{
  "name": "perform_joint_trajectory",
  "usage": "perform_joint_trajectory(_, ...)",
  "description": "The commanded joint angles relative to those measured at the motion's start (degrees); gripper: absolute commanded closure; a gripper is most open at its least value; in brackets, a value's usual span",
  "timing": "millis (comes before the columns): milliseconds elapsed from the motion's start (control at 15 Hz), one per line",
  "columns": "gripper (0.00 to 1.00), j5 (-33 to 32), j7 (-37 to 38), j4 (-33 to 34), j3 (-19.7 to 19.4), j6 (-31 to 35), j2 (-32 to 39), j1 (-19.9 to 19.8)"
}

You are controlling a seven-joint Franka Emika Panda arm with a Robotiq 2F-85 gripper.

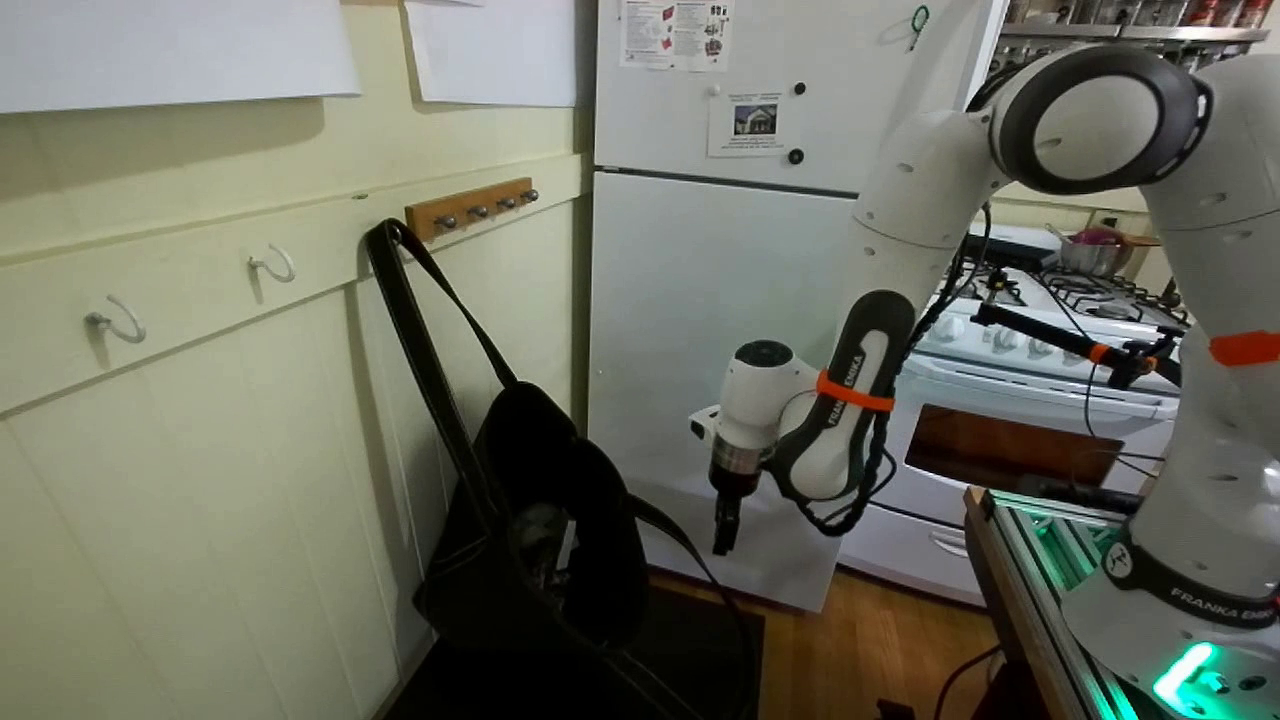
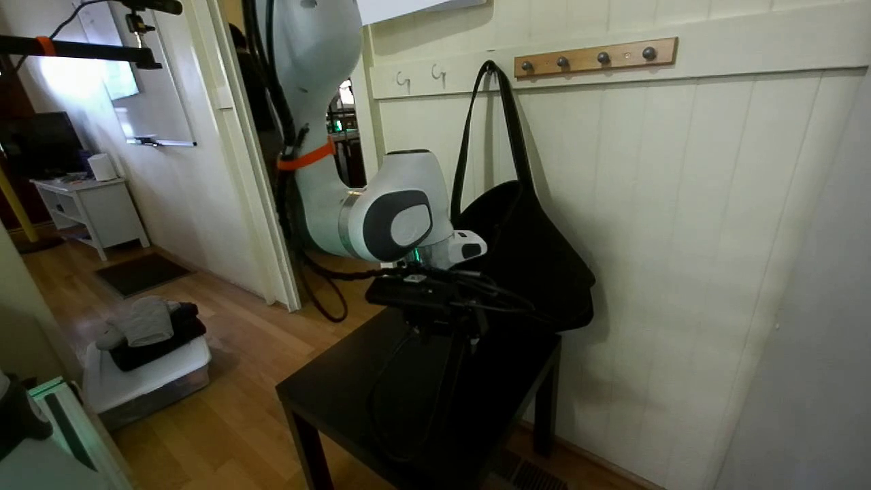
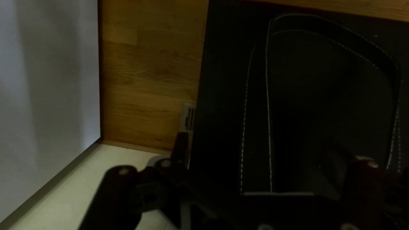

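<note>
1. Light is soft and moderate in both exterior views, dimmer in the wrist view.
2. A large white paper sheet (image 1: 170,50) throws a soft-edged shadow onto the cream panelled wall (image 1: 200,500).
3. A glowing green light strip (image 1: 1185,672) is blown out at its core and tints the slotted silver metal frame (image 1: 1035,570) beside it.
4. In an exterior view, pale glare whitens the smooth white wall (image 2: 190,197) at upper left.
5. The black fabric tote bag (image 2: 537,265) and low black rectangular table (image 2: 340,388) sink into shade, their detail mostly lost.
6. In the wrist view, the black two-fingered gripper (image 3: 273,150) is out of focus; white dashed stitching (image 3: 268,95) is sharper.
</note>
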Motion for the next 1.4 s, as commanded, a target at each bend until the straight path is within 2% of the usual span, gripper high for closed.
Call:
perform_joint_trajectory(0, 0.0, 0.5, 0.14, 4.88, 0.33, 2.83, 5.9, 0.66)
perform_joint_trajectory(133, 0.0, 0.46, 0.29, 6.65, 0.25, 2.83, 7.59, 1.28)
perform_joint_trajectory(200, 0.09, 0.44, 0.27, 7.41, 0.29, 2.76, 8.23, 1.35)
perform_joint_trajectory(267, 0.27, 0.43, 0.28, 8.09, 0.3, 2.8, 8.84, 1.49)
perform_joint_trajectory(667, 0.73, 0.36, 0.3, 10.53, 0.22, 2.34, 10.92, 2.28)
perform_joint_trajectory(867, 0.95, 0.23, -0.22, 10.03, 0.79, 0.5, 9.7, 1.78)
perform_joint_trajectory(1000, 1.0, -0.05, -1.34, 8.73, 2.23, -2.14, 7.47, 0.48)
perform_joint_trajectory(1067, 0.97, -0.09, -1.47, 8.03, 2.29, -3.78, 6.16, 0.53)
perform_joint_trajectory(1133, 0.99, -0.23, -1.91, 7.61, 2.56, -5.41, 5.14, 0.34)
perform_joint_trajectory(1333, 0.97, -0.65, -2.8, 6.25, 1.99, -12.58, 0.94, 0.79)
